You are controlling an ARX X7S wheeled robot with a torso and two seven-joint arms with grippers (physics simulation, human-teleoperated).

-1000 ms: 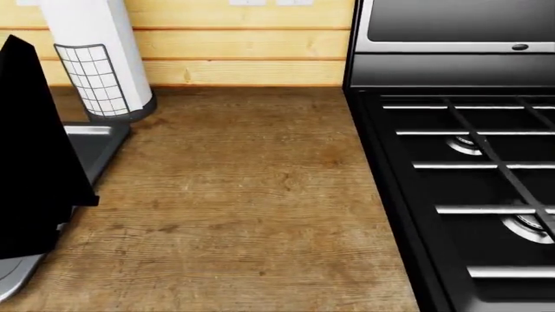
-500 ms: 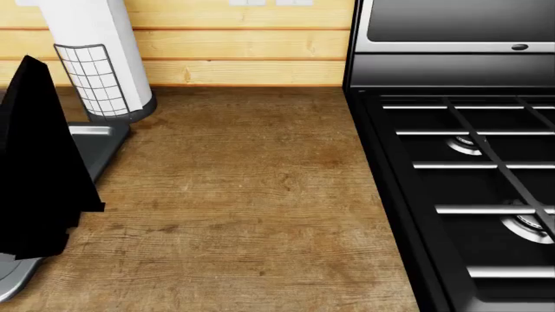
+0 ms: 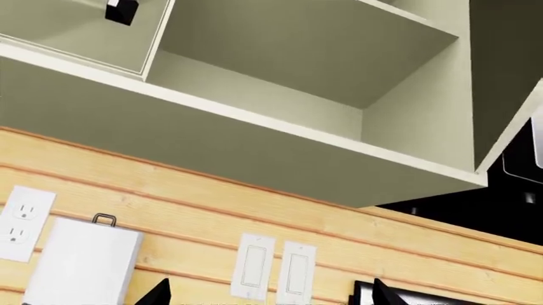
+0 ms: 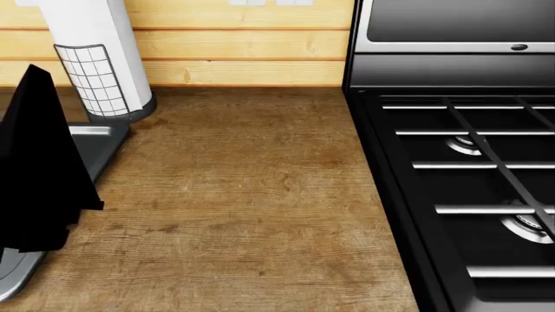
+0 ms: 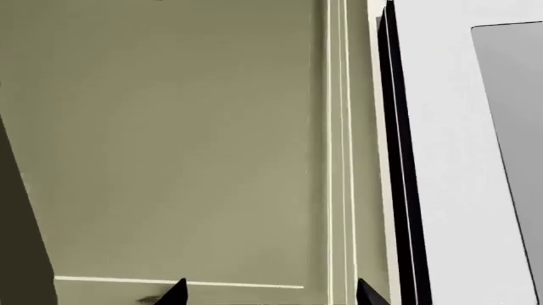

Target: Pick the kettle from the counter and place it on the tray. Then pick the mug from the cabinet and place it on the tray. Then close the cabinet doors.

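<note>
Cabinet (image 3: pixel 280 95) hangs open above both spread jaws.

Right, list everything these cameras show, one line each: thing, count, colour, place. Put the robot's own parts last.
counter: one, brown wood grain, centre of the head view.
tray: one, dark grey with a silver rim, on the counter's left, mostly hidden by the arm.
paper roll in wire holder: one, white, standing behind the tray.
gas stove: one, black with silver grates, right of the counter.
wall panelling: pale wood planks, behind the counter.
cabinet: one, cream-white, above the panelling, door open, no mug visible inside.
power outlet: one, white, on the panelling.
light switches: two, white, on the panelling.
left arm: one, black, over the tray.
left gripper: black fingertips spread.
right gripper: black fingertips spread, facing a cabinet panel.
</note>
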